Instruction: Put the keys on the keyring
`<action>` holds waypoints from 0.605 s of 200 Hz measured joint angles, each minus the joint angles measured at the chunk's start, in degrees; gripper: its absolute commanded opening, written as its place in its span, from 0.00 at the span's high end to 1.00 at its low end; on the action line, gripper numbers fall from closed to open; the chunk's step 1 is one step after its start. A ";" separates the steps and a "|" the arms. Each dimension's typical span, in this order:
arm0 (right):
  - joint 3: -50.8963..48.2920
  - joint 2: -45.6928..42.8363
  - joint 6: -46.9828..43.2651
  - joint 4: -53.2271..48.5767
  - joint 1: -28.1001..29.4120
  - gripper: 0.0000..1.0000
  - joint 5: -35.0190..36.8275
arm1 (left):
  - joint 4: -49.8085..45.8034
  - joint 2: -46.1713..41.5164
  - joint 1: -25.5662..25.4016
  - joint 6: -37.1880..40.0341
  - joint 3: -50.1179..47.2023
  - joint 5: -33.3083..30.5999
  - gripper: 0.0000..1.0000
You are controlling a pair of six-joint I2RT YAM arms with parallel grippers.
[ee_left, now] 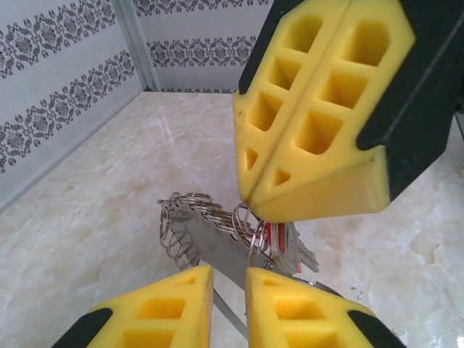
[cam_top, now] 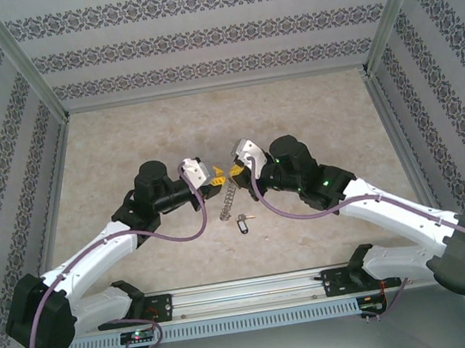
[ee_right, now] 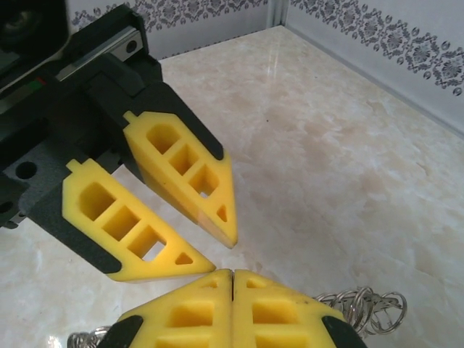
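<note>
The keyring (cam_top: pixel 229 199), a silvery loop strung with many small rings, hangs above the table's middle. My right gripper (cam_top: pixel 234 172) is shut on its top; rings (ee_right: pixel 371 308) stick out beside the closed fingertips (ee_right: pixel 232 275). In the left wrist view the keyring (ee_left: pixel 199 221) carries a key with a red tag (ee_left: pixel 274 235) just under the right gripper (ee_left: pixel 246 203). My left gripper (ee_left: pixel 229 279) faces it tip to tip, open by a narrow gap, with nothing between the fingers. The dark-tagged key (cam_top: pixel 242 222) lies on the table below.
The marble tabletop (cam_top: pixel 125 146) is boxed in by patterned walls (cam_top: pixel 212 30) with metal corner posts. A metal rail (cam_top: pixel 249 293) carrying both arm bases runs along the near edge.
</note>
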 measured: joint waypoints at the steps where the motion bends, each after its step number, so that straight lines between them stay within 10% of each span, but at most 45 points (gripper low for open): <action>1: 0.00 0.02 -0.04 0.02 0.00 1.00 -0.07 | -0.02 0.02 0.00 0.02 0.00 -0.02 0.82; 121: 0.28 13.14 -1.84 1.64 -0.74 1.00 -9.81 | -7.98 -6.43 7.26 -1.03 -5.66 -2.60 0.81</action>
